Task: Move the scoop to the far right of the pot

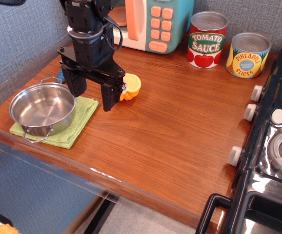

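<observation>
Gripper (93,100): a black two-fingered gripper is seen lowered over the left part of the wooden counter, its fingers spread wide apart with nothing between them; one finger (76,87) stands at the pot's right rim, the other (109,97) just left of the orange fruit half.
Scoop (61,76): only a small patch of blue is seen behind the gripper's left side, just beyond the pot's far rim; the rest is hidden by the arm, so its head and lie cannot be told.
Pot (42,108): a shallow shiny steel pot with two wire loop handles is set upright and empty on the green cloth at the counter's left front.
Green cloth (77,127): it is laid flat under the pot, its right corner showing beneath the gripper.
Orange fruit half (131,86): it is placed just right of the gripper, cut face turned up and to the right.
Toy microwave (153,22): it is set at the back of the counter, behind the arm.
Tomato sauce can (207,40): it stands upright at the back right.
Pineapple slices can (248,55): it stands just beside the tomato can, on its right.
Stove (272,146): it is seen along the right edge, white knobs facing the counter.
</observation>
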